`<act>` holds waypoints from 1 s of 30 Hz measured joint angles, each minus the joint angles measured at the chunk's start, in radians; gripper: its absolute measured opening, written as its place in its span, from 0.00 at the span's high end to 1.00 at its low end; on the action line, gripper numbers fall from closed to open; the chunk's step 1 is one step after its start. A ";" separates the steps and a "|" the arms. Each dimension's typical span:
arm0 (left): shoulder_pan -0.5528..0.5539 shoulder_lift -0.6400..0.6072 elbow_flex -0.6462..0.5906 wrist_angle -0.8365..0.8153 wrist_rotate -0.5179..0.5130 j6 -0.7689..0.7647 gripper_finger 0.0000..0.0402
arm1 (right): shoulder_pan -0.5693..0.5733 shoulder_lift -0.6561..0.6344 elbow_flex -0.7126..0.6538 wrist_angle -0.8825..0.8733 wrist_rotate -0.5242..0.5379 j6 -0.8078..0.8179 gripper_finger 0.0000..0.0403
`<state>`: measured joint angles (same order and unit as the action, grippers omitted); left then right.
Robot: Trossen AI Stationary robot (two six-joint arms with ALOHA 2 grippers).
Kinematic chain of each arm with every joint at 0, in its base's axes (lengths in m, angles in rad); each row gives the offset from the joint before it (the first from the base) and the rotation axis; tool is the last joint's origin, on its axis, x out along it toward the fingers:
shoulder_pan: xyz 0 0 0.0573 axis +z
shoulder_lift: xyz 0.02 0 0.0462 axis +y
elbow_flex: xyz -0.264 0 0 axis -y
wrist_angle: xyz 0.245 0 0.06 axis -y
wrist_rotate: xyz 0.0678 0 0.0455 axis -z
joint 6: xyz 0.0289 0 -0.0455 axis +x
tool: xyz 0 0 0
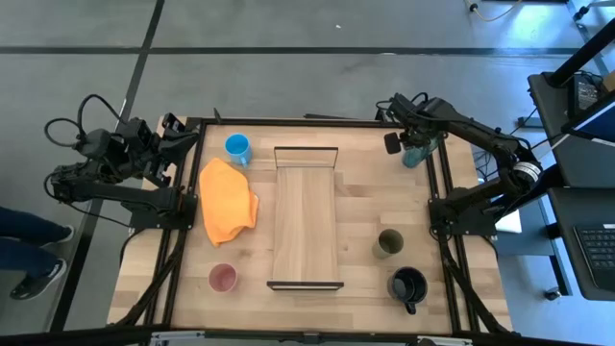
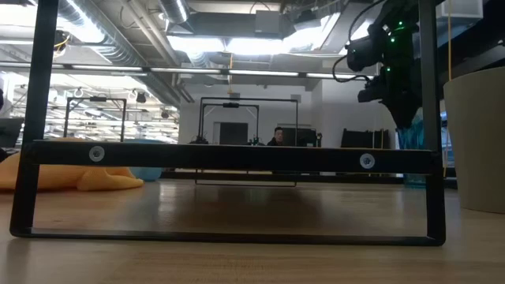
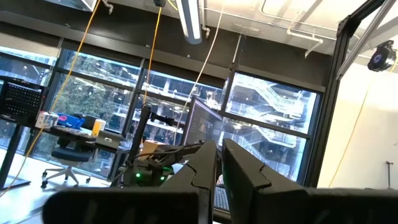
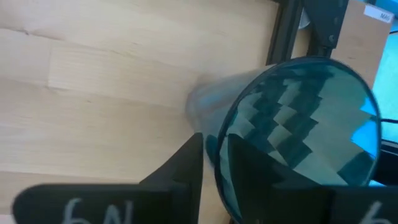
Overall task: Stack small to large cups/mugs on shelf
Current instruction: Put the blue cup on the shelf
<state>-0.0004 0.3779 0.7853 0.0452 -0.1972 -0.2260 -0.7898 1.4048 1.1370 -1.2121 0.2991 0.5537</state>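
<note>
Five vessels: all on the light-wood tabletop (image 1: 360,192), none on the shelf yet.

High view, right gripper (image 1: 413,146): at the table's far right corner, over the teal translucent faceted tumbler (image 1: 416,155); I judge this the first pick.
High view, other cups: the olive-green round cup (image 1: 389,242) and the black handled mug (image 1: 407,284) sit well nearer the front edge than that gripper. The bright blue handled mug (image 1: 237,148) is far to its left across the table, and the pink round cup (image 1: 223,278) sits diagonally opposite.
High view, shelf: the long narrow light-wood plank with black end frames (image 1: 306,223) lies bare, left of and nearer than the right gripper, probably kept free for the row of cups.
High view, orange cloth (image 1: 227,199): crumpled beside the plank, on the side away from the right gripper.
High view, left gripper (image 1: 178,144): folded back off the table's left edge, waiting.

Low view: the right gripper (image 2: 394,91) hangs directly above the tumbler (image 2: 412,154), seen past the plank's black frame (image 2: 229,155).

Left wrist view: the left gripper (image 3: 219,163) points out into the room, fingers pressed nearly together with nothing between them.

Right wrist view: the right gripper (image 4: 214,168) straddles the tumbler's rim (image 4: 298,118), one finger inside the mouth and one outside, closing on the wall, a hold that suits lifting it upright.
</note>
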 joint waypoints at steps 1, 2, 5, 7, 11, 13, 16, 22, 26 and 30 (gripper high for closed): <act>0.000 0.000 0.000 0.000 0.000 0.000 0.94 | 0.000 0.000 0.000 0.000 0.004 -0.006 0.84; 0.000 0.000 0.000 0.000 0.000 0.000 0.94 | 0.000 0.000 0.000 0.000 0.005 -0.010 0.85; 0.000 0.000 0.000 0.000 0.000 0.000 0.94 | 0.000 0.000 0.000 0.000 0.006 -0.011 0.88; 0.000 0.000 0.000 0.000 0.000 0.000 0.94 | 0.000 0.000 0.000 0.000 0.006 -0.012 0.89; 0.000 0.000 0.000 0.000 0.000 0.000 0.94 | 0.001 0.000 0.001 0.000 0.005 -0.014 0.92; 0.000 0.000 0.000 0.000 0.000 0.000 0.94 | 0.001 0.000 0.001 0.000 0.005 -0.014 0.94; 0.000 0.000 0.000 0.000 0.000 0.000 0.94 | 0.002 0.000 0.001 0.000 0.005 -0.016 0.97; 0.000 0.000 0.000 0.000 0.000 0.000 0.94 | 0.021 0.000 0.002 0.002 -0.013 -0.026 0.96; 0.000 0.000 0.000 0.000 0.000 0.000 0.94 | 0.063 0.001 0.028 0.005 -0.042 -0.033 0.97; 0.000 0.000 0.000 0.000 0.000 0.000 0.94 | 0.112 0.001 0.086 0.003 -0.054 -0.033 0.97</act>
<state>-0.0006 0.3779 0.7853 0.0451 -0.1970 -0.2260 -0.6777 1.4055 1.2229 -1.2090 0.2455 0.5208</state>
